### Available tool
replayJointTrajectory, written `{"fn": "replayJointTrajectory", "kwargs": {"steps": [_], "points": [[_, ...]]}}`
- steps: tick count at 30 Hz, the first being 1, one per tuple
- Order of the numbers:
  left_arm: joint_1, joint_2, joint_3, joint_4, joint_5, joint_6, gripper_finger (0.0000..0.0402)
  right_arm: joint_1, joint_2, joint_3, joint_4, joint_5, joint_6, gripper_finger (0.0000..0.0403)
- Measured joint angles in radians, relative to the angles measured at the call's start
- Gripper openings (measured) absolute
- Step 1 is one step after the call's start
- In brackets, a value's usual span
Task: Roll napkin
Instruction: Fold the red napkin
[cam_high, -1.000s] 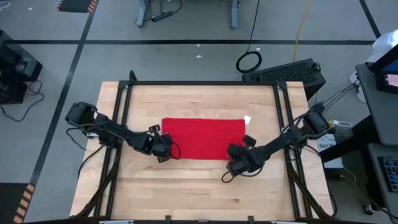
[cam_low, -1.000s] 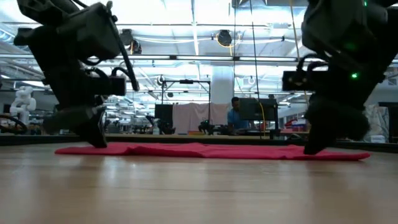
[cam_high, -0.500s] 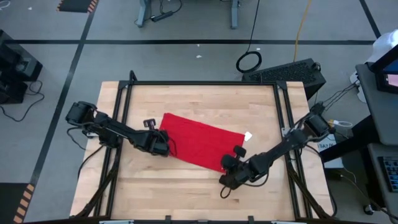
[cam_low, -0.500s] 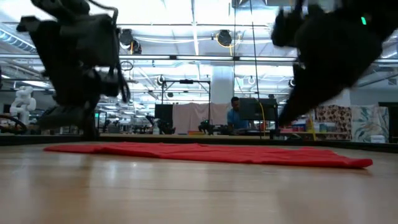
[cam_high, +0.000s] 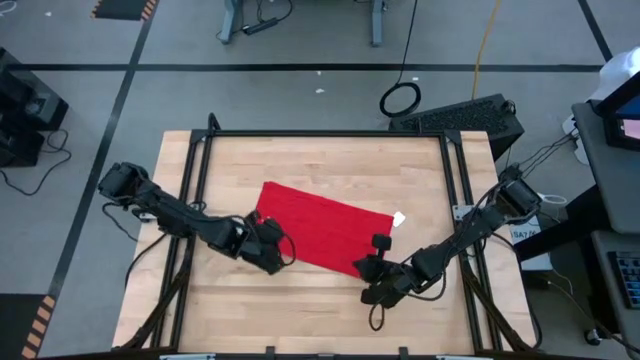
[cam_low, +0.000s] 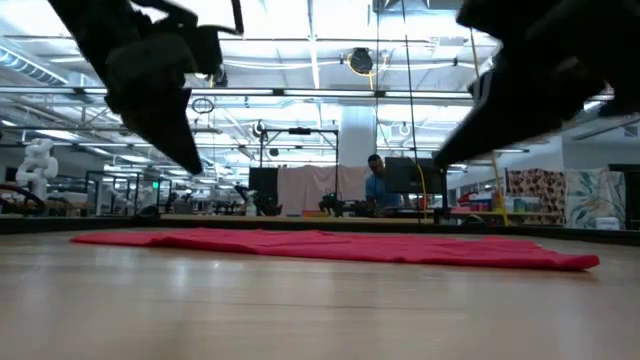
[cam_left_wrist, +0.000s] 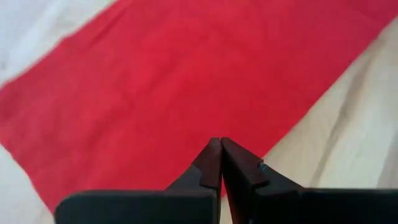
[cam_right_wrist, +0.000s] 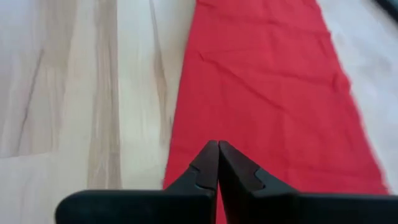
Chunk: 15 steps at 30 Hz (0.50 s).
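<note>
The red napkin (cam_high: 322, 226) lies flat on the wooden table, turned askew, with its left end toward the far edge and its right end toward the near edge. Its small white tag (cam_high: 398, 220) is at the right end. In the low view the napkin (cam_low: 330, 245) lies spread out under both arms. My left gripper (cam_high: 282, 252) is shut and hangs above the napkin's near left part (cam_left_wrist: 186, 74); in the low view it (cam_low: 193, 165) is clear of the cloth. My right gripper (cam_high: 364, 268) is shut above the napkin's near right corner (cam_right_wrist: 267, 81), also lifted (cam_low: 445, 160).
Black frame rails (cam_high: 320, 133) run along the table's far edge and sides. A large black box lies on the floor behind the table. Bare wood (cam_high: 320, 315) lies between the napkin and the near edge. A person (cam_low: 378, 185) sits far off in the room.
The napkin has turned about on the table from square to askew, its right end drawn toward the near edge and its left end toward the far edge. Both grippers, which stood down on its near corners, have since risen clear of it and drawn toward the near edge.
</note>
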Motion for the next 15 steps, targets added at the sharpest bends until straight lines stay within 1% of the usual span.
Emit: {"fn": "replayJointTrajectory", "kwargs": {"steps": [3, 8, 12, 15], "points": [[-0.009, 0.049, 0.0, -0.014, -0.014, -0.03, 0.0015, -0.001, 0.004, -0.068, 0.126, -0.011, 0.054, 0.0002], [0.022, 0.158, -0.009, -0.011, -0.018, -0.02, 0.0015, -0.006, 0.021, -0.156, 0.254, -0.01, 0.118, 0.0002], [0.053, 0.218, -0.01, -0.008, -0.021, 0.003, 0.0015, -0.006, 0.081, -0.188, 0.337, -0.016, 0.161, 0.0002], [0.088, 0.243, -0.009, -0.04, -0.042, 0.043, 0.0015, -0.005, 0.138, -0.187, 0.383, -0.02, 0.219, 0.0002]]}}
